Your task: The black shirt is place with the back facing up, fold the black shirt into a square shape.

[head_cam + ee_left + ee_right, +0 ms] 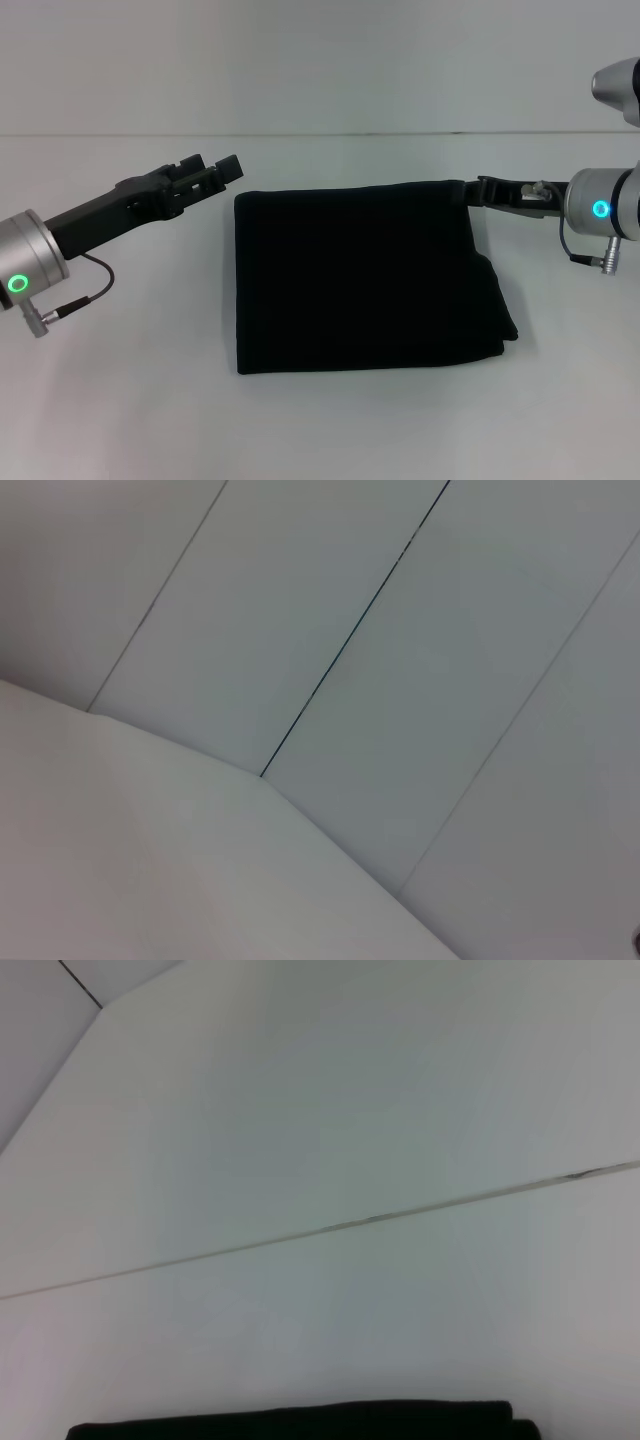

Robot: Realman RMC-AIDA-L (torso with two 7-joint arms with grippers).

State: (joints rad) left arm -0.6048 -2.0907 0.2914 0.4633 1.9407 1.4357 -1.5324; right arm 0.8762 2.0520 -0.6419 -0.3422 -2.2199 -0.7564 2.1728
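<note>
One folded black shirt (pixel 365 280); right gripper (pixel 487 190) pinches its far corner, left gripper (pixel 220 166) wide open, empty, just beside.

A plain white table (pixel 330 430) fills the foreground under even light. Behind it stands a pale wall (pixel 300 60) of panels with thin dark seams.

A robot test lab, it seems: a bare, plain white bench (pixel 120 420) meets seamed white wall panels (pixel 420 660) behind.
</note>
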